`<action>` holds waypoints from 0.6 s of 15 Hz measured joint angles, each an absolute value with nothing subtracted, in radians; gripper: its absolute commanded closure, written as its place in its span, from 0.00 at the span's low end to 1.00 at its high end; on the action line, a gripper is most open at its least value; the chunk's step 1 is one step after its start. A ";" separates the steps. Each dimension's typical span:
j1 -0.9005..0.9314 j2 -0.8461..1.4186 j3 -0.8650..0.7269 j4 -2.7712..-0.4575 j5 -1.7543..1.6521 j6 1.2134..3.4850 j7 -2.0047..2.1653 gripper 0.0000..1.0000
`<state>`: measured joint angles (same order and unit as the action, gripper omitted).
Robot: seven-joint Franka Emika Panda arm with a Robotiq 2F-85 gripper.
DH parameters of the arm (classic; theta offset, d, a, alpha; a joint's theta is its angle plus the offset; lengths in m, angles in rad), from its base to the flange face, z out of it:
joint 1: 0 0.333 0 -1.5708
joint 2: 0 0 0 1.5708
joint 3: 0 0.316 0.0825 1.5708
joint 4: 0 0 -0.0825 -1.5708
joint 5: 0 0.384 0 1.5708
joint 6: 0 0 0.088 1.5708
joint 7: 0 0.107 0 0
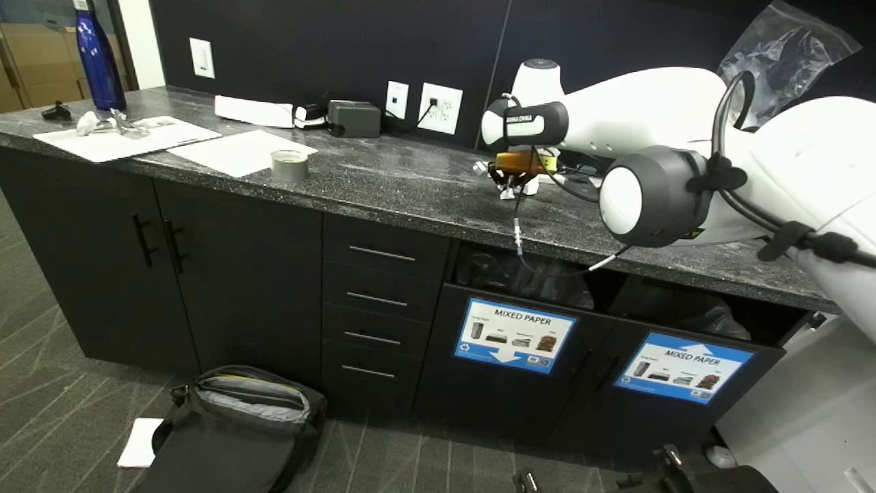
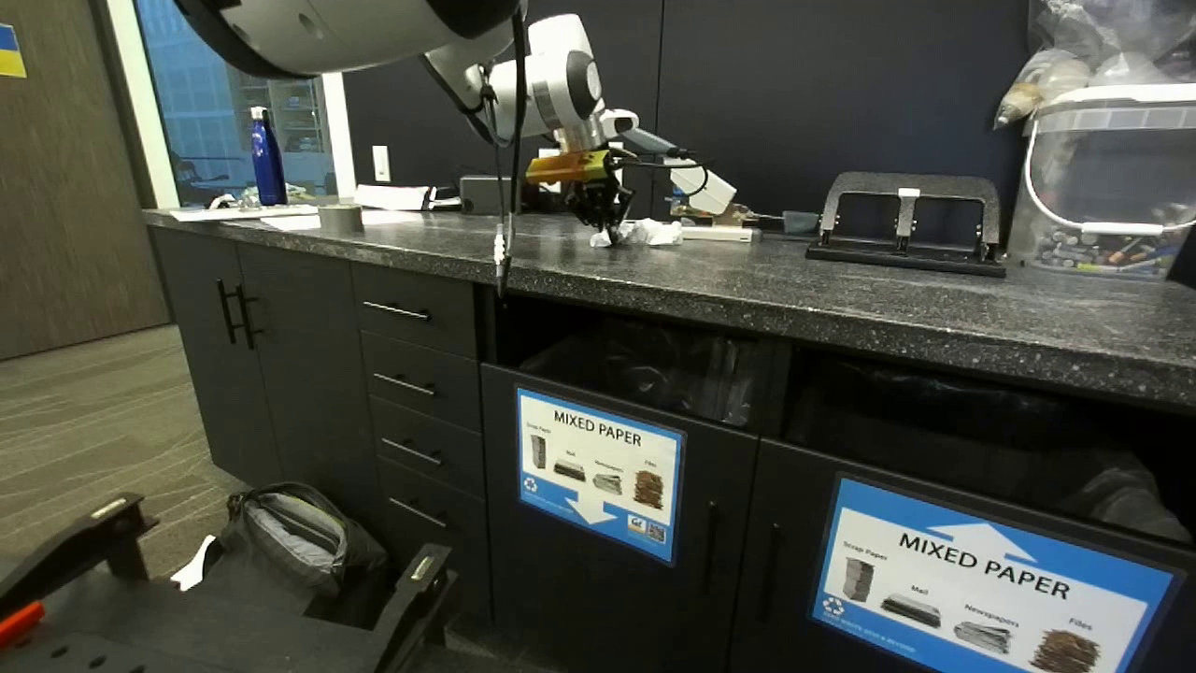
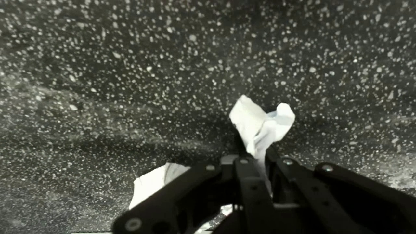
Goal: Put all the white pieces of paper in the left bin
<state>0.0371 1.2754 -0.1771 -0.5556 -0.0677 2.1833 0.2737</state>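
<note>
My gripper (image 3: 260, 159) points down at the dark speckled counter and is shut on a crumpled white piece of paper (image 3: 250, 120), whose upper part fans out beyond the fingertips. Another white piece of paper (image 3: 149, 183) lies on the counter beside the left finger in the wrist view, partly covered by it. In an exterior view, white paper (image 2: 659, 232) sits against the gripper (image 2: 612, 234) at counter height. The left bin (image 1: 493, 404) stands below the counter edge, with its blue-bordered label on the front and an opening lined with clear plastic at the top.
A second labelled bin (image 1: 684, 366) adjoins it on the right. Behind the gripper lies a white tool (image 2: 715, 192); a hole punch (image 2: 906, 224) and plastic tub (image 2: 1103, 187) stand farther along. Flat white sheets (image 1: 236, 152), a tape roll (image 1: 289, 166) and a blue bottle (image 1: 99, 61) occupy the far end.
</note>
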 measured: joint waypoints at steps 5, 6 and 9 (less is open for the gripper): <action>-0.028 1.249 -0.093 -0.561 -0.015 2.094 0.082 0.88; -0.043 1.244 -0.078 -0.562 -0.006 2.067 0.046 0.87; -0.089 1.216 -0.050 -0.579 0.012 1.960 -0.057 0.87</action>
